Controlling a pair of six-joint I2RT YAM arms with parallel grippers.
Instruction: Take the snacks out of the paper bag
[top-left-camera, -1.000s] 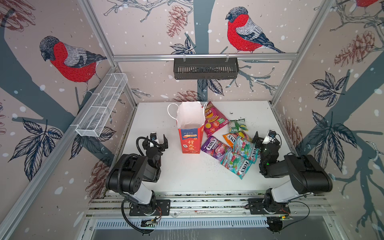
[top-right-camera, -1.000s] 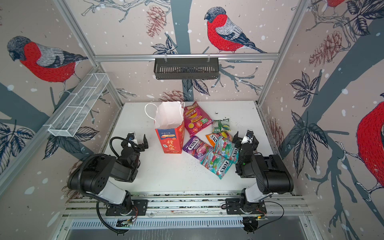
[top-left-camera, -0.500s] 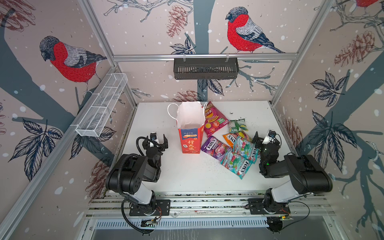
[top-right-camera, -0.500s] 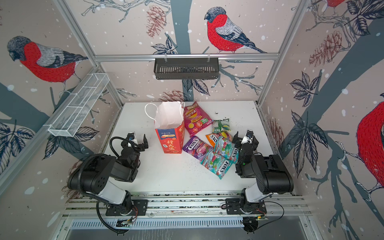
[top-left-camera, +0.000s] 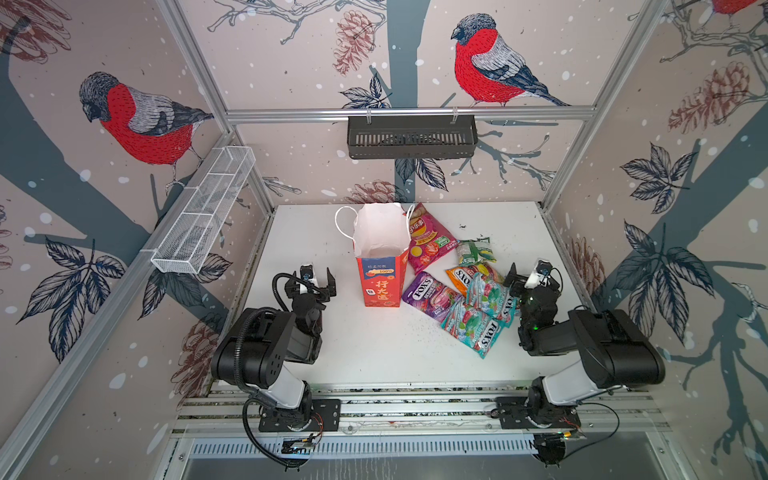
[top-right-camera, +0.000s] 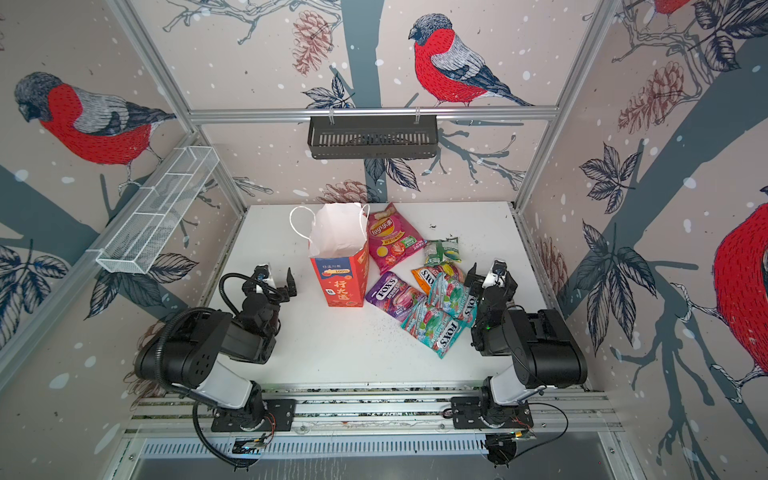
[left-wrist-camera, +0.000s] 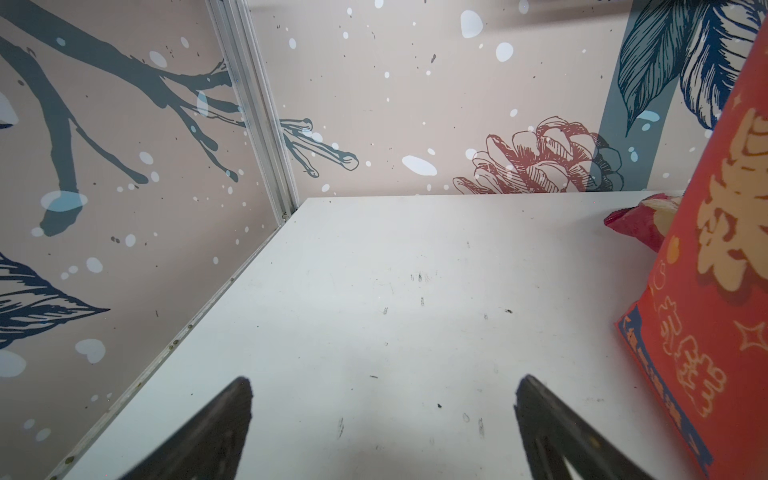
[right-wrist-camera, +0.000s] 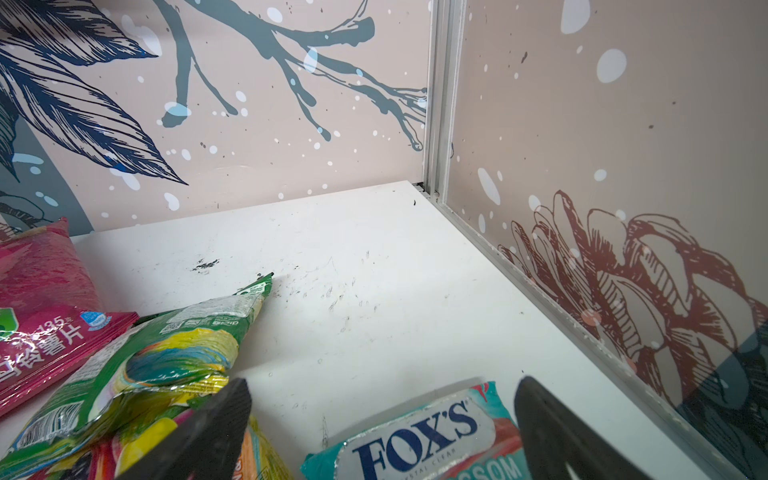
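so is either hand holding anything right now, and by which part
Nothing is held: the left hand and the right hand are both open and empty.

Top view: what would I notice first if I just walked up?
The red paper bag stands upright in the middle, white inside showing. To its right lie bright snacks: a pink chip bag, teal FOX'S packs. The left claw and right claw hang open at either side.

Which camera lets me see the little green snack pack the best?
The right wrist view: the green pack fills a big part of the picture, crinkles and label clear. Both top views show it whole but tiny, lying by the pink chip bag. The left wrist view misses it.
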